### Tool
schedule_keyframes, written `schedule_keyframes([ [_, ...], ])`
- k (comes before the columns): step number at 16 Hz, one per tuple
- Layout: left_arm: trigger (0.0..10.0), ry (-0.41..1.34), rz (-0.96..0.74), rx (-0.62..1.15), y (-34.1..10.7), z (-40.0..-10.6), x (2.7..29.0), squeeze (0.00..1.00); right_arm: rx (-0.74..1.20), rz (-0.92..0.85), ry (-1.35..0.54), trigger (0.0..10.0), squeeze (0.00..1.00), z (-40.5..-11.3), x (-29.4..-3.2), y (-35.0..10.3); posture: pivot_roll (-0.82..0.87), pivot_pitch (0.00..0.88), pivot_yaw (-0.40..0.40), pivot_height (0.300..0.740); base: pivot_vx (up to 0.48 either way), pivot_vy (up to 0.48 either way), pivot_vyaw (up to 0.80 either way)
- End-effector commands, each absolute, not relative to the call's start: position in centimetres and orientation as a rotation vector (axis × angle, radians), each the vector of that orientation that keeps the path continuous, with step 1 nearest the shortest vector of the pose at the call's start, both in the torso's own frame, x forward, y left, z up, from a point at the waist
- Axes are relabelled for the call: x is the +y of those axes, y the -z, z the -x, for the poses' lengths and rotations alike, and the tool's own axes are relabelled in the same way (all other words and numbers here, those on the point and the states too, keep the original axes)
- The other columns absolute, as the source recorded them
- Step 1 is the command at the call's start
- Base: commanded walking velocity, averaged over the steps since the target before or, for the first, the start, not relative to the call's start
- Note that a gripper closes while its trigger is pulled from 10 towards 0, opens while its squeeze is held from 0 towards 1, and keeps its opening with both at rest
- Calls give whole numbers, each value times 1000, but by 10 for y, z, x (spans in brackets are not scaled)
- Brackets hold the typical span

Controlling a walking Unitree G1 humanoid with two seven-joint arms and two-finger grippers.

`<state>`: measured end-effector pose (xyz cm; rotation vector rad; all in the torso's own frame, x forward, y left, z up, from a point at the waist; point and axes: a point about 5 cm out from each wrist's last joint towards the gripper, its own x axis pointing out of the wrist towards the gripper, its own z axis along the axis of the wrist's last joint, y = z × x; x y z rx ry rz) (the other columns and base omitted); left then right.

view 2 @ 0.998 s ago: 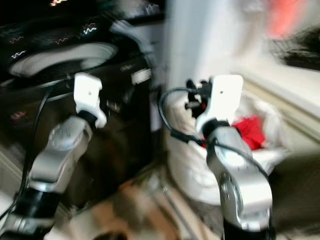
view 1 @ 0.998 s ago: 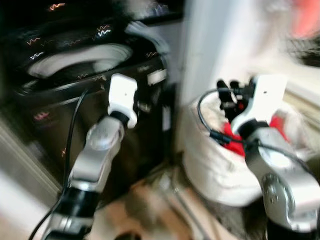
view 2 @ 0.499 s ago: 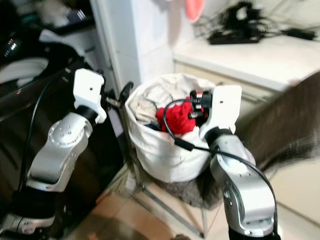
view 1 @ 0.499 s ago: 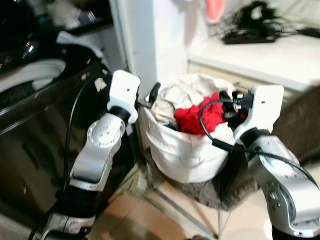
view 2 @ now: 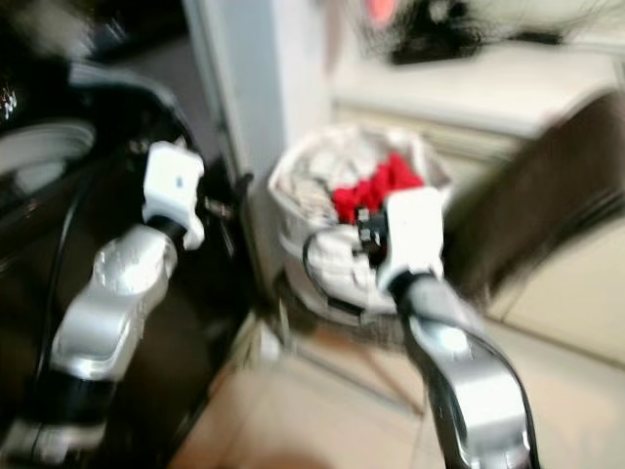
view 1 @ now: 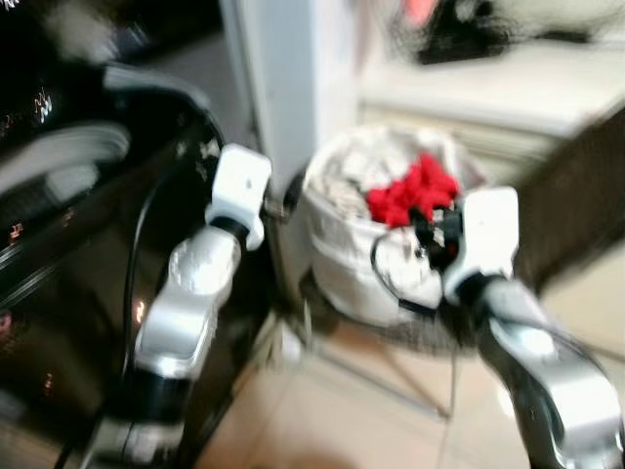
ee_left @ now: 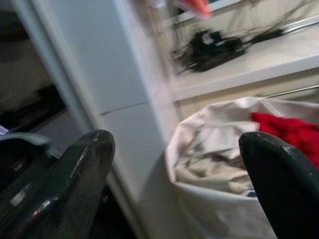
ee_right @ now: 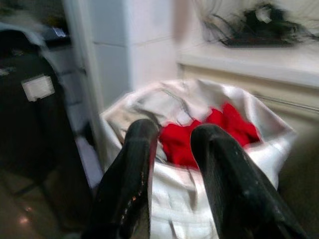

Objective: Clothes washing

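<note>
- Left gripper [ee_left: 174,184]: fingers [ee_left: 75,184] spread wide, holding nothing, raised beside the washer [view 1: 68,225] and aimed at the hamper.
- Right gripper [ee_right: 174,164]: fingers [ee_right: 134,164] narrow with a small gap, holding nothing, pointing at the red garment [ee_right: 209,132].
- Change: a second ago the head camera faced mostly the washer; it has since swung toward the hamper, now centred but blurred. Judged: the robot is lining up to pick laundry.
- Hamper [view 1: 356,254]: white fabric bag on a stand beside the washer, holding pale cloth [ee_left: 209,159] and the red garment on top.
- Bench [view 1: 508,78]: behind, carrying dark cables [ee_left: 209,45].
</note>
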<state>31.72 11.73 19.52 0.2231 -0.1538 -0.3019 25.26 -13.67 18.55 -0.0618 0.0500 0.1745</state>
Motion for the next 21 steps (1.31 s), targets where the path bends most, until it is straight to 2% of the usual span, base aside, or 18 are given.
schedule_keyframes([
  [1,10000,293,-206,-152,-195,-317,117,0,26,70,-167,10000,0,-252,-140,-192,-52,0,72,740,0,0,0],
  [3,10000,291,-171,-153,-196,-316,116,0,25,72,-164,10000,0,-252,-141,-193,-56,0,68,740,0,0,0],
  [7,10000,290,-222,-162,-196,-315,114,0,31,95,-154,10000,0,-256,-146,-193,-45,0,53,740,0,0,0],
  [9,10000,312,-173,-157,-195,-314,113,0,19,72,-173,10000,0,-258,-146,-196,-44,0,51,740,0,0,0],
  [15,10000,321,-174,-157,-194,-312,107,0,28,49,-180,10000,0,-260,-151,-197,-41,0,40,740,268,0,-800],
  [21,10000,283,-190,-146,-190,-311,111,0,24,68,-200,10000,0,-261,-151,-199,-39,0,30,740,278,0,0],
])
